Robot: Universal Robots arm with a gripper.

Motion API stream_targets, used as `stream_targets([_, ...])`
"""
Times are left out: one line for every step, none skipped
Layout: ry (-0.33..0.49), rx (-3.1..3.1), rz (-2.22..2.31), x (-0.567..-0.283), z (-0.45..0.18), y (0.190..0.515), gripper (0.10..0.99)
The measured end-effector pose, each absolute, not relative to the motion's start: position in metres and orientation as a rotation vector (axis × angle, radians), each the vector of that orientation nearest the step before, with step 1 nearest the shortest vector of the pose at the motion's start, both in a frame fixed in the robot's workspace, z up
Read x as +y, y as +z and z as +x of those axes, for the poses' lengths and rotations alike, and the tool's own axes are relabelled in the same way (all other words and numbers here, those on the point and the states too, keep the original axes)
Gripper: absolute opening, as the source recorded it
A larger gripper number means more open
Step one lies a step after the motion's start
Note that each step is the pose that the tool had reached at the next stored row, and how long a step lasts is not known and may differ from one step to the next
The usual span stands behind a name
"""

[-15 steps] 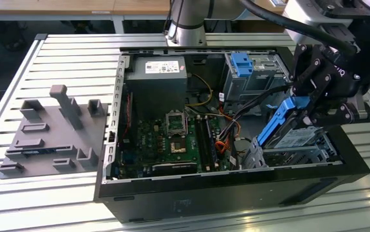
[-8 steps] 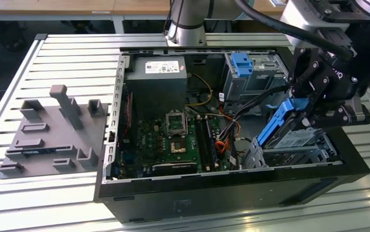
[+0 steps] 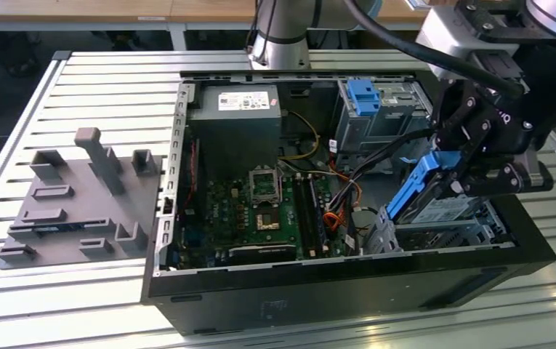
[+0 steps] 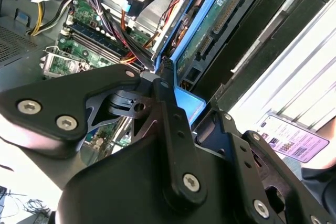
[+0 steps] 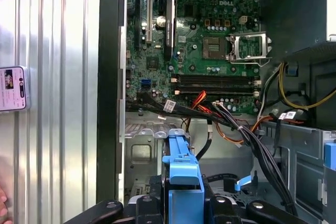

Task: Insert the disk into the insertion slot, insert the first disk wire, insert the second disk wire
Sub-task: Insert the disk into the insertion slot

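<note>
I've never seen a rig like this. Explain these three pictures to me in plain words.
This is one robot arm working over an open computer case on a slatted table. The exterior view comes from a camera off the arm; both wrist views come from cameras riding on it, looking into the case. The gripper is closed partway on the disk, a silver drive in a blue caddy, held tilted over the insertion slot, a perforated metal cage. A grey fixture plate lies beside the case, on the exterior view's left.
</note>
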State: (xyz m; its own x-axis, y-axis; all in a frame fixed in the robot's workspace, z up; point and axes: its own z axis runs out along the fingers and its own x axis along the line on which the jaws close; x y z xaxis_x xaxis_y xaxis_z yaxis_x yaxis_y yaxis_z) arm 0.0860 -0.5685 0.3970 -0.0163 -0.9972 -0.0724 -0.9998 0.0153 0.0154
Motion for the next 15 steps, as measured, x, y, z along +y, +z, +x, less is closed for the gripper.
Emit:
stream_targets([0.096,2.209,-2.174,-0.5685,0.086,0.3966,0.369])
stream_targets([0.096,2.209,-2.174,-0.5685,0.086,0.3962,0.369])
stream_targets([0.096,2.209,-2.174,-0.5685,0.086,0.396,0.369])
stream_targets([0.096,2.209,-2.174,-0.5685,0.086,0.3957,0.369])
stream_targets([0.096,2.209,-2.174,-0.5685,0.086,0.3953,0.369])
stream_targets([0.096,2.209,-2.174,-0.5685,0.086,0.395,0.369])
stream_targets([0.096,2.209,-2.174,-0.5685,0.086,0.3947,0.369])
stream_targets([0.096,2.209,-2.174,-0.5685,0.086,0.3944,0.369])
stream_targets([0.096,2.209,-2.174,-0.5685,0.086,0.3941,0.369])
stream_targets([0.096,2.209,-2.174,-0.5685,0.086,0.3938,0.369])
stream_targets([0.096,2.209,-2.174,-0.5685,0.086,0.3935,0.369])
stream_targets([0.096,2.209,-2.174,-0.5685,0.086,0.3932,0.369])
stream_targets([0.096,2.209,-2.174,-0.5685,0.086,0.3929,0.369])
stream_targets([0.096,2.209,-2.174,-0.5685,0.086,0.3926,0.369])
stream_targets([0.096,2.209,-2.174,-0.5685,0.086,0.3922,0.369])
